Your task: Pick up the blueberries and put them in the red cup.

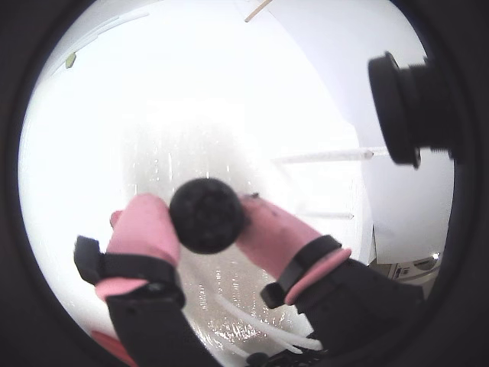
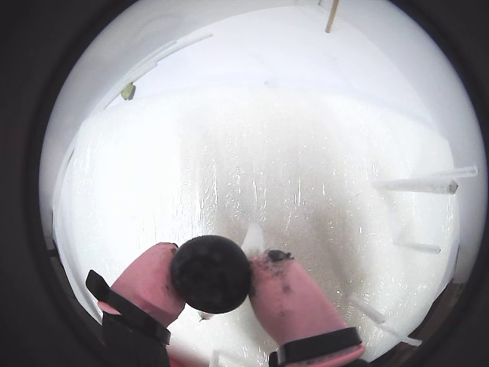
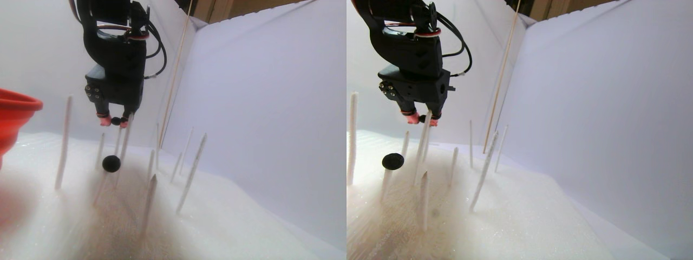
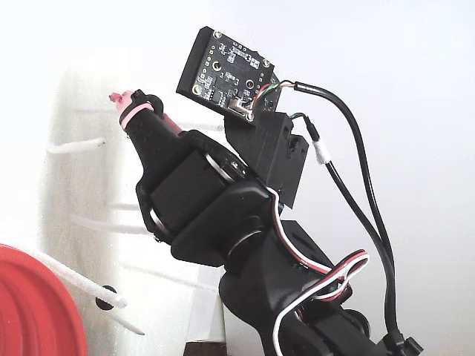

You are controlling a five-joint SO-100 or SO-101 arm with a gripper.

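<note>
My soft, matt pink rubbery fingertips (image 2: 153, 279) pinch a matt, slightly pitted black round blueberry ball (image 1: 207, 215). Below lies a rough, sparkling white foam floor (image 2: 306, 183) stuck with thin white plastic-looking sticks (image 3: 63, 142). The bright red ridged plastic cup (image 4: 33, 311) looks smooth and glossy.

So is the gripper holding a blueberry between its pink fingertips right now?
Yes: in a wrist view the gripper has a dark round blueberry pinched between its two pink fingertips, above the white surface.
</note>
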